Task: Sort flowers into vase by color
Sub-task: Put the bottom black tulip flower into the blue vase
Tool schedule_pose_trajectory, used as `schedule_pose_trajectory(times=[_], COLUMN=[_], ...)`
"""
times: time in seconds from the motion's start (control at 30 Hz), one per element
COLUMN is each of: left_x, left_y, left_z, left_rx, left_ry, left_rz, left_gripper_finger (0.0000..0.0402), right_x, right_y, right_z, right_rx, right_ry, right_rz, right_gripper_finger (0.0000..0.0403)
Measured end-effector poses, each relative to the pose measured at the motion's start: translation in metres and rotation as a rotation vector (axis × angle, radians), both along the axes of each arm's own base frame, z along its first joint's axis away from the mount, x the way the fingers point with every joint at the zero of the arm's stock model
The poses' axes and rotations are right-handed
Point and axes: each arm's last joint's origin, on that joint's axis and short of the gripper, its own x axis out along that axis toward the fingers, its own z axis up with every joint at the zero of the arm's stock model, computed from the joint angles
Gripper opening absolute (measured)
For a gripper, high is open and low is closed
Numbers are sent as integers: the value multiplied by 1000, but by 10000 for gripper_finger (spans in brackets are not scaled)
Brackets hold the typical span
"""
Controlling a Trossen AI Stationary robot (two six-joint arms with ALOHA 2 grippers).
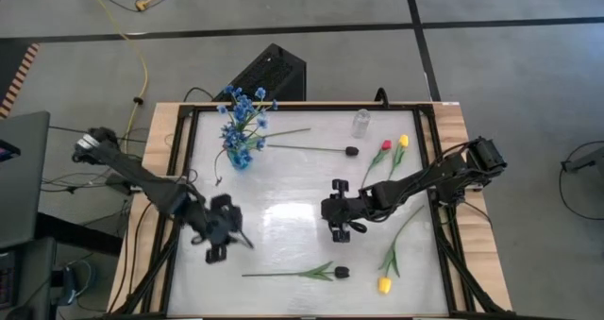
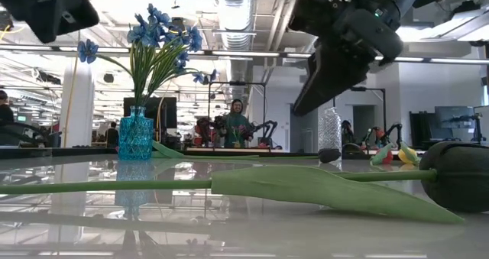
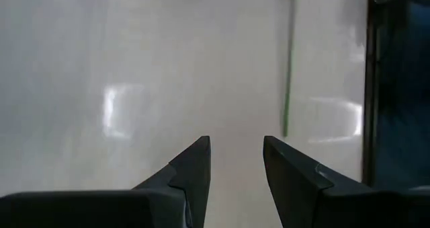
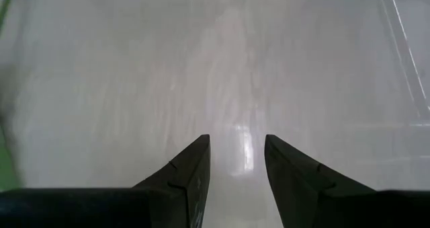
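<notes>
Bare tabletop (image 1: 283, 216) mid-table (flowers (image 1: 293, 274) around)

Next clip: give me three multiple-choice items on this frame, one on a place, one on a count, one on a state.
1. Where do the blue flowers stand?
A. In the blue vase
B. Flat at the table's near edge
C. In the clear vase

2. How many black-headed flowers lie on the table?
A. None
B. Two
C. Four

3. What does the left hand hold?
A. A yellow tulip
B. A blue spray
C. Nothing

Answers: 1 A, the stems rise from the blue vase in the low view. 2 B, one lies by the vases, one near the front edge. 3 C, the left wrist view shows only bare table between its fingers.
</notes>
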Motion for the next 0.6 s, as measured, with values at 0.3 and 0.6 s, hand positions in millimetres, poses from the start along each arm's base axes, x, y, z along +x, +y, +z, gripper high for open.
schedule_pose_trajectory(times=[0.3, 0.6], left_x=[44, 84], left_y=[-47, -58], left_z=[-60, -83], left_rx=[117, -38], left_ry=[-35, -185], left_rz=[-153, -202], left_gripper_finger=[125, 125], right_x=[4, 2], right_y=[-1, 4], right_z=[3, 3], right_rx=[34, 66], right_ry=[-48, -47], right_rz=[-28, -44], right_gripper_finger=[167, 167])
